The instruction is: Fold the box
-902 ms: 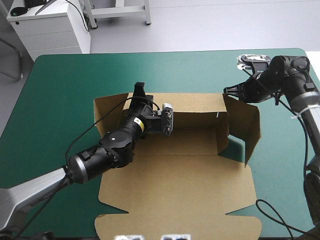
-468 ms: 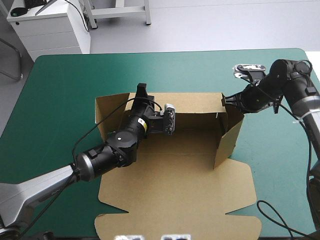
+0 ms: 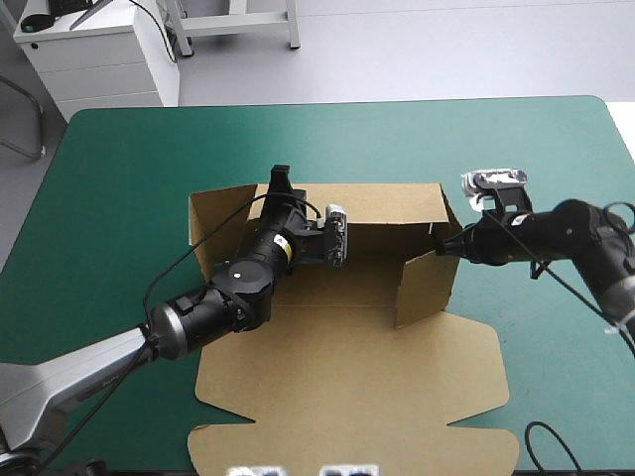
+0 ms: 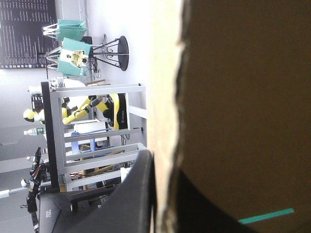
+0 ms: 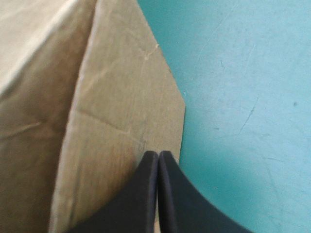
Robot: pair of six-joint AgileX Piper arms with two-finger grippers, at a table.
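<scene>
Scene: brown box (image 3: 347,397) lies mid-surface (image 3: 119,178), with its wide lid panel (image 3: 347,436) flat on the robot's side of both tools. The far wall (image 3: 387,203) stands upright.

The left tool (image 3: 279,178) is clamped on that wall's top edge near its left end. Its wrist view shows one black finger (image 4: 138,194) on one side of the board edge. A dark shape on the other side is probably the second finger, so the tool is all but closed with the sheet pinched between.

The right tool (image 3: 444,248) is fully closed, fingers meeting in a point, gripping nothing. Its tip presses on the outer face of the right end flap (image 3: 427,283), just ahead of it. That flap stands upright and angles inward over the tray floor.

Step in hand: turning in the right end wall while the left tool steadies the far wall. Judged about mid-task: far wall and right end are up, the lid is flat, and the near flaps are not yet raised. The left end flap (image 3: 210,233) beside the left tool looks raised too, but the arm hides most of it.

Next move calls for the right tool to open and move toward the robot's side to grip the flap. The tip needs to stay low enough not to slip over the top edge. The left clamp should hold, or the wall likely flops back. After that the flap needs tucking.
</scene>
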